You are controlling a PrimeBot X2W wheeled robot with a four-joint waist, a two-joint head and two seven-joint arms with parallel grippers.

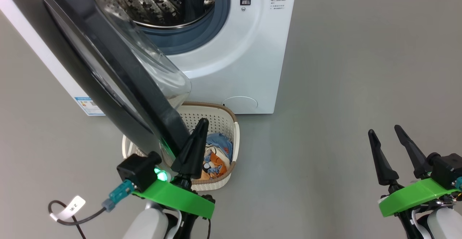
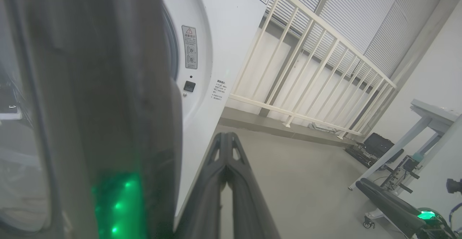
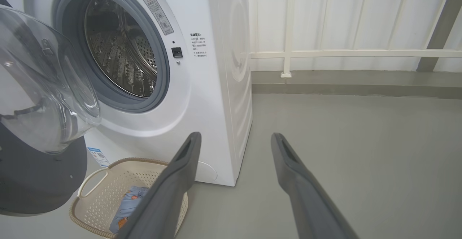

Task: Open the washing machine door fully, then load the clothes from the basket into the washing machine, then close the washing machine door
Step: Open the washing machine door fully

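1. The large round washing machine door [image 1: 119, 69], with its glossy black rim and bulging clear glass centre, stands partly open. It is hinged on our left, and its free edge is swung out toward us.
2. Our left gripper [image 1: 202, 125] is clenched with nothing between its two dark fingers. It sits on the machine-facing side of the rim, just right of the free edge. In the left wrist view the rim [image 2: 108, 87] rises immediately left of the closed fingers [image 2: 225, 148]. We cannot tell whether they touch it.
3. The coming move turns on this: the door lies directly to the left of the fingers. We judge that a sweep leftward and outward would swing it fully open.
4. Our right gripper [image 1: 384, 130] is spread wide and empty, well apart on the right. The left arm is clearly the nearer one.
5. The light-blue printed clothes [image 1: 216, 156] lie in the small cream perforated plastic basket [image 1: 223, 121]. The basket sits on the floor just before the big white washing machine [image 1: 231, 58], partly under the door's free edge. We judge that loading is not yet begun.
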